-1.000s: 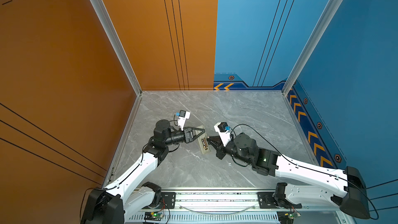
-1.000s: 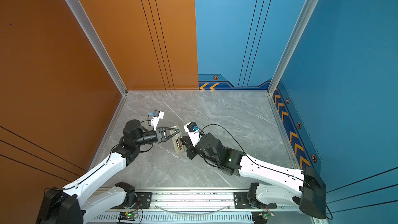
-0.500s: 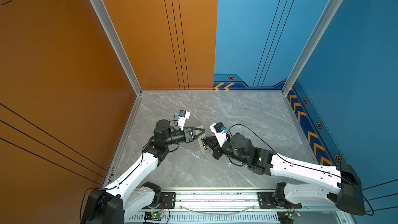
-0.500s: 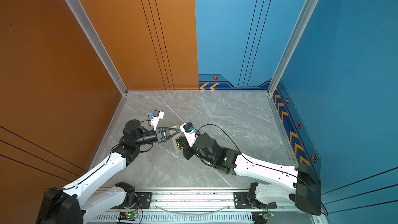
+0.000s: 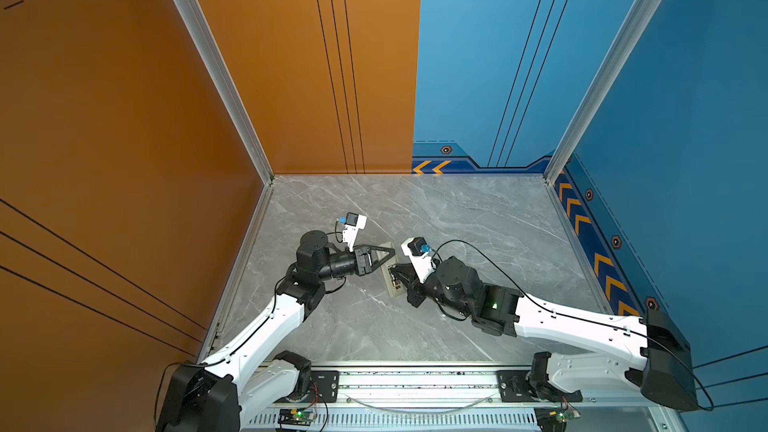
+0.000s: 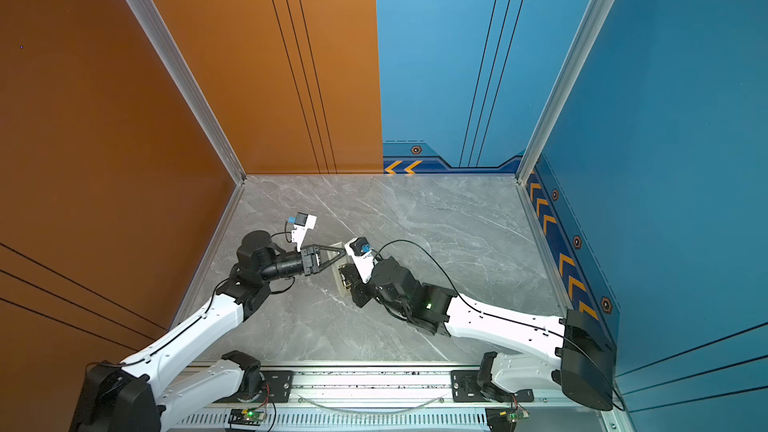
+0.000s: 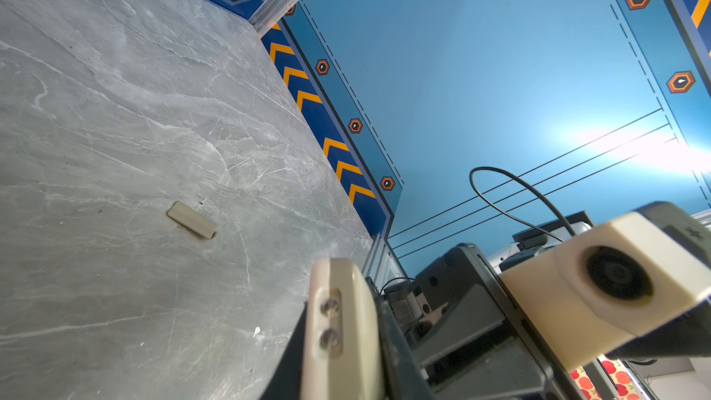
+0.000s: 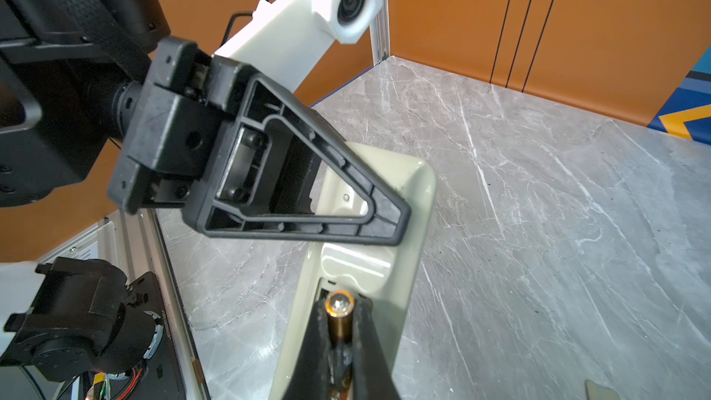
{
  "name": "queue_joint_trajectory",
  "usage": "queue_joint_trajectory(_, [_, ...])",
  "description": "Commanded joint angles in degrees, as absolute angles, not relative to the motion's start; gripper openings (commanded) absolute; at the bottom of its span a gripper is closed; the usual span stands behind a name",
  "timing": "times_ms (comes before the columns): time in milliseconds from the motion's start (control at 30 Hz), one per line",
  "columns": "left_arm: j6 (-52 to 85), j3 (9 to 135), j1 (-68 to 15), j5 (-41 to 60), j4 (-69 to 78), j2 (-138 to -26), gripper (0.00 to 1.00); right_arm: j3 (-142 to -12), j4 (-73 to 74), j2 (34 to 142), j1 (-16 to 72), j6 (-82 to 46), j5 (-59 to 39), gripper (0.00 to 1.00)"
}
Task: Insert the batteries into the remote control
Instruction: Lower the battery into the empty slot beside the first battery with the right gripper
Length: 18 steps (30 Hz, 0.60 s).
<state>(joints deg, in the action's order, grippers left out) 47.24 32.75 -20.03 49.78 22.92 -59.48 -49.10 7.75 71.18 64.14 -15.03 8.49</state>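
The white remote control (image 8: 384, 263) is held back side up above the grey table, with its battery compartment open. In both top views it sits between the two arms (image 5: 390, 284) (image 6: 340, 282). My left gripper (image 5: 390, 252) (image 6: 341, 254) (image 7: 342, 359) is shut on the remote's far end, and its black triangular fingers (image 8: 307, 221) clamp that end. My right gripper (image 8: 338, 325) (image 5: 402, 279) (image 6: 352, 280) is shut on a battery (image 8: 338, 307). The battery's copper-orange end points up out of the open compartment, just above the remote.
A small cream flat piece (image 7: 191, 220), like a cover, lies alone on the table beyond the remote. The right wrist camera mount (image 7: 615, 275) hangs close to the left gripper. Orange and blue walls enclose the table (image 5: 457, 218). A metal rail (image 5: 415, 380) runs along the front.
My right gripper has moved left with the battery, from beside the remote to over its open compartment. The left arm and the remote have stayed put.
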Motion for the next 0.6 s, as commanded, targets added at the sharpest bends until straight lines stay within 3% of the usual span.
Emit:
queue_joint_trajectory(0, [47.8, 33.0, -19.6, 51.5, 25.3, -59.1, 0.0, -50.4, 7.5, 72.2, 64.7, -14.2, 10.1, 0.0])
queue_joint_trajectory(233, [47.9, 33.0, -19.5, 51.6, 25.4, -59.1, 0.0, -50.5, 7.0, 72.6, 65.2, -14.0, 11.1, 0.0])
queue_joint_trajectory(567, [47.8, 33.0, -19.8, 51.5, 25.4, -58.8, 0.0, -50.9, 6.2, 73.0, 65.3, -13.7, 10.9, 0.09])
